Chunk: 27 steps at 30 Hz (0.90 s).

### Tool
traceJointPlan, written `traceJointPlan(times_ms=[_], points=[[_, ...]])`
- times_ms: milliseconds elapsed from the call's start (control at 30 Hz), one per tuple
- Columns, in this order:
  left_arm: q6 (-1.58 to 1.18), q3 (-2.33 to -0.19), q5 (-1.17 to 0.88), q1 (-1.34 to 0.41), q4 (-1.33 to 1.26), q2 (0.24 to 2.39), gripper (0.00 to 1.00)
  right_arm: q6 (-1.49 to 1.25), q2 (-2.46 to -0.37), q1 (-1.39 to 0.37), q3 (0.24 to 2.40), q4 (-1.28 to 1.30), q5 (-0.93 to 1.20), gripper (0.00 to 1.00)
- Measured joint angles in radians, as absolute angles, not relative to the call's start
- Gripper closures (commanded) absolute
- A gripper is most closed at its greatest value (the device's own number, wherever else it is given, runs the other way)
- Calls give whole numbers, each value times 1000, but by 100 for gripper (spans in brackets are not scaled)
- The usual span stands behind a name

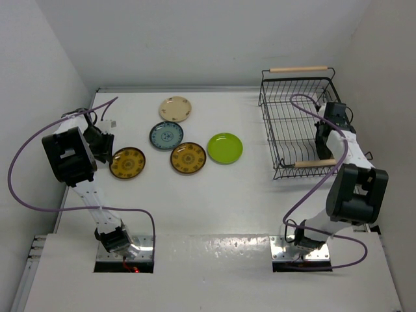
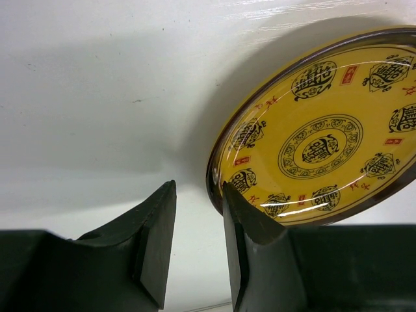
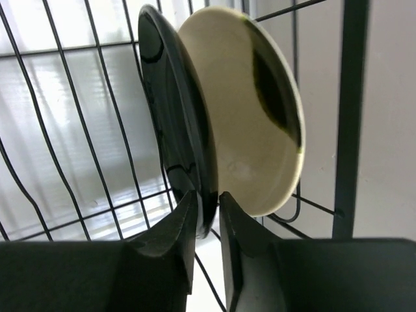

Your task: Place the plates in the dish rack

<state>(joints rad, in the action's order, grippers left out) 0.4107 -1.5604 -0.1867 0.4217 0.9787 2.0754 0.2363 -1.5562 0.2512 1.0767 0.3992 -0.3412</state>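
Five plates lie flat on the table: beige point(image 1: 175, 108), blue patterned point(image 1: 166, 135), lime green point(image 1: 225, 147) and two brown-and-yellow ones point(image 1: 127, 162) point(image 1: 188, 158). My left gripper point(image 1: 104, 148) point(image 2: 198, 188) is low beside the left brown-and-yellow plate point(image 2: 318, 130). It is open with the plate's near edge between its fingers, and the right fingertip sits just at the plate's rim. My right gripper point(image 1: 323, 133) point(image 3: 207, 198) is inside the dish rack point(image 1: 273, 123), shut on the lower rim of an upright black plate point(image 3: 172, 117). A cream plate with a dark patch point(image 3: 247, 117) leans right behind it.
The rack's wires point(image 3: 351, 117) stand close around my right gripper. Wooden handles point(image 1: 299, 68) point(image 1: 316, 163) cap its short ends. White walls close in on the left, back and right of the table. Purple cables loop over both arms.
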Motion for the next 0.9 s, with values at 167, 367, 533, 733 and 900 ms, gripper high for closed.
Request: traceJointPlan(times_ms=[167, 367, 533, 733, 900], points=[[411, -1560, -186, 422, 979, 2075, 60, 258, -1563, 251, 1075, 410, -341, 58], [411, -1560, -185, 422, 979, 2075, 60, 258, -1562, 251, 1074, 418, -365, 57], [411, -1560, -179, 422, 979, 2075, 60, 257, -1554, 251, 1074, 419, -416, 60], [411, -1560, -176, 422, 979, 2075, 60, 250, -1525, 251, 1074, 419, -445, 60], [415, -1560, -176, 422, 979, 2075, 60, 212, -1503, 251, 1074, 423, -450, 32]])
